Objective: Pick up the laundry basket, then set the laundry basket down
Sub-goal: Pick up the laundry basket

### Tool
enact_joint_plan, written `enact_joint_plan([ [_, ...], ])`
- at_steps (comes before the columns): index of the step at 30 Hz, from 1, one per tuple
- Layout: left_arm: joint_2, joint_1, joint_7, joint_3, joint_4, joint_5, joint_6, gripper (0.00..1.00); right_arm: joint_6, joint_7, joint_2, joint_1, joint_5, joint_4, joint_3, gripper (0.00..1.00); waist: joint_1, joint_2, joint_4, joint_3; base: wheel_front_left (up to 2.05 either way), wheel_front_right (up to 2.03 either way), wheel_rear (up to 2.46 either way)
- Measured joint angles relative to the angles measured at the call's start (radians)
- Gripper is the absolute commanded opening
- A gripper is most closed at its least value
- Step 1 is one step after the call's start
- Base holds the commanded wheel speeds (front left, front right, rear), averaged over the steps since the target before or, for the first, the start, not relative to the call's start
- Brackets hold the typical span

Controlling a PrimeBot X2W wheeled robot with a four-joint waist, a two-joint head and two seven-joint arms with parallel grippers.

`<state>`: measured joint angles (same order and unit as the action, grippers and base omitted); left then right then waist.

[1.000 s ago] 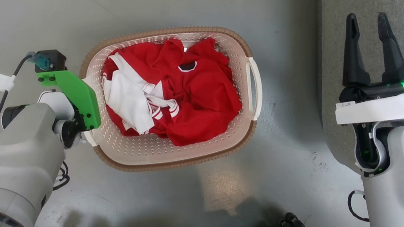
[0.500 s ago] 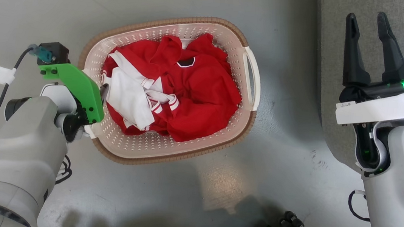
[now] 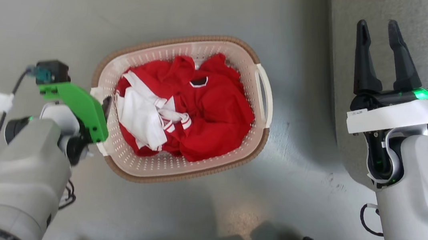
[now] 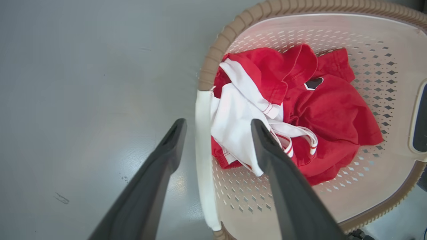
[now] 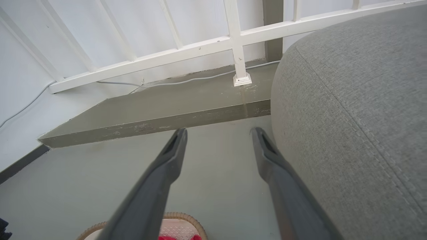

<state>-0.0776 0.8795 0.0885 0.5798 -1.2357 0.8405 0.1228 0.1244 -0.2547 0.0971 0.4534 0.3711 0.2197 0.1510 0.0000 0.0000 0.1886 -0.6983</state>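
One laundry basket (image 3: 176, 169), one of its two white handles (image 4: 202, 140) standing between the two wide-spread fingers of the left gripper (image 4: 218, 125), not clamped, red and white clothes (image 4: 320, 110) just past the fingertips, right gripper (image 3: 377, 26) well aside, fingers parted, empty.

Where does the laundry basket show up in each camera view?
Head view: the laundry basket sits at the centre of the picture, on the floor.
Left wrist view: it takes up the right half, with its white handle between the fingers of the left gripper.
Right wrist view: a slice of the laundry basket at the bottom edge, left of centre.
Shared landmark: the red clothes inside it.
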Motion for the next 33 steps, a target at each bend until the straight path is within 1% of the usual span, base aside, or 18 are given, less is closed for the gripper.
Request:
enact_joint_plan([
  [5,0.0,-0.038,-0.066,0.013,0.005,-0.004,0.0,1.0,0.0,0.0,-0.001,-0.001,0.005,0.021,-0.005,1.0,0.0,0.0,-0.003,0.056,0.0,0.0,0.0],
  [9,-0.002,-0.046,-0.164,0.014,0.047,-0.012,0.0,1.0,0.0,0.0,-0.003,-0.008,0.008,0.032,-0.006,1.0,0.0,0.0,-0.007,0.106,0.0,0.0,0.0],
  [19,0.003,-0.124,-0.336,0.033,0.104,-0.02,0.001,1.0,0.0,0.0,-0.005,-0.062,0.009,0.066,-0.011,1.0,0.0,0.0,-0.029,0.236,0.0,0.0,0.0],
  [25,0.009,-0.157,-0.342,0.033,0.145,-0.021,0.001,1.0,0.0,0.0,0.002,-0.099,0.008,0.079,-0.017,1.0,-0.0001,0.0,-0.052,0.316,0.0,0.0,0.0],
  [28,0.011,-0.175,-0.342,0.033,0.167,-0.045,0.001,1.0,0.0,0.0,0.009,-0.122,0.007,0.085,-0.02,1.0,0.0,0.0,-0.066,0.355,0.0,0.0,0.0],
  [33,0.012,-0.227,-0.341,0.021,0.206,-0.053,0.001,1.0,0.0,0.0,0.009,-0.162,0.007,0.102,-0.021,1.0,-0.0001,0.0,-0.092,0.422,0.0,0.0,0.0],
])
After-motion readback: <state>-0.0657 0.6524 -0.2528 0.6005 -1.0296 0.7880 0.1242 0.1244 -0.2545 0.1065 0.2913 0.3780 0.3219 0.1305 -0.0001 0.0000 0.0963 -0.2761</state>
